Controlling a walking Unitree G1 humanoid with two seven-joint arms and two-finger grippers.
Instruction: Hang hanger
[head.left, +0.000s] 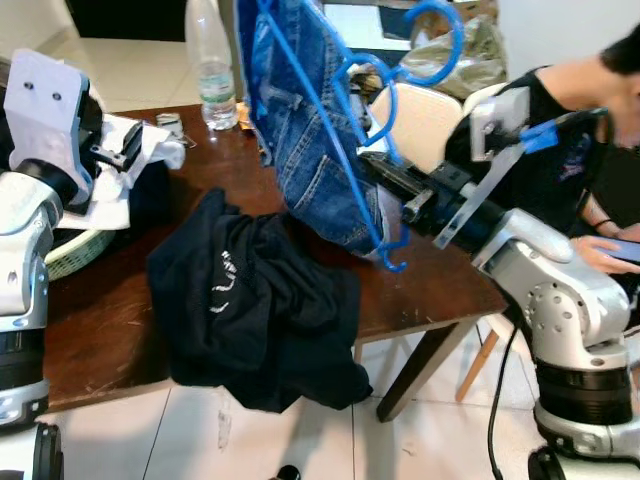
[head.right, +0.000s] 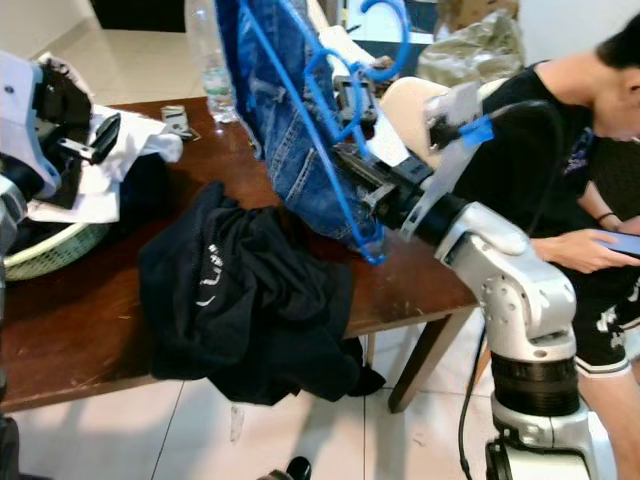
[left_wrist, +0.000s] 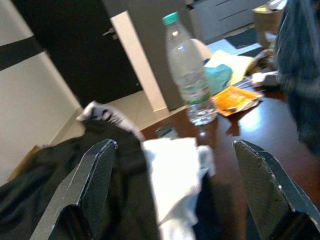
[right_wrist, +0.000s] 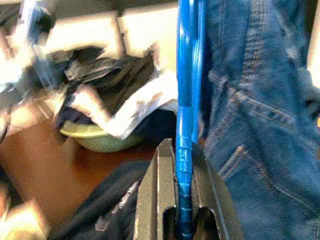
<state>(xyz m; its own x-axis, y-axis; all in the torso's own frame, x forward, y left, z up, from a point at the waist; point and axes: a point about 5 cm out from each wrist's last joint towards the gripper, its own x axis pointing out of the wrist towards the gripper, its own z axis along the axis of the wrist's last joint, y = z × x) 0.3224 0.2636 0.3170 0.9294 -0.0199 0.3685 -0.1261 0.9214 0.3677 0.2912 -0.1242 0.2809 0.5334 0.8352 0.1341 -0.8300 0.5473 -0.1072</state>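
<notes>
A blue plastic hanger (head.left: 330, 110) carries a pair of blue jeans (head.left: 300, 130) above the dark wooden table (head.left: 100, 310). My right gripper (head.left: 392, 178) is shut on the hanger's blue bar (right_wrist: 184, 150), with the denim (right_wrist: 255, 115) hanging beside it. The hanger's hook (head.left: 435, 45) points up toward the back right. My left gripper (left_wrist: 175, 190) is open over the table's left end, above a white cloth (left_wrist: 175, 170), with nothing between its fingers.
A black garment (head.left: 255, 310) lies crumpled at the table's front edge. A pale green basket (head.left: 75, 250) of clothes sits at the left. A water bottle (head.left: 212, 70) stands at the back. A person (head.right: 570, 160) sits close on the right holding a phone.
</notes>
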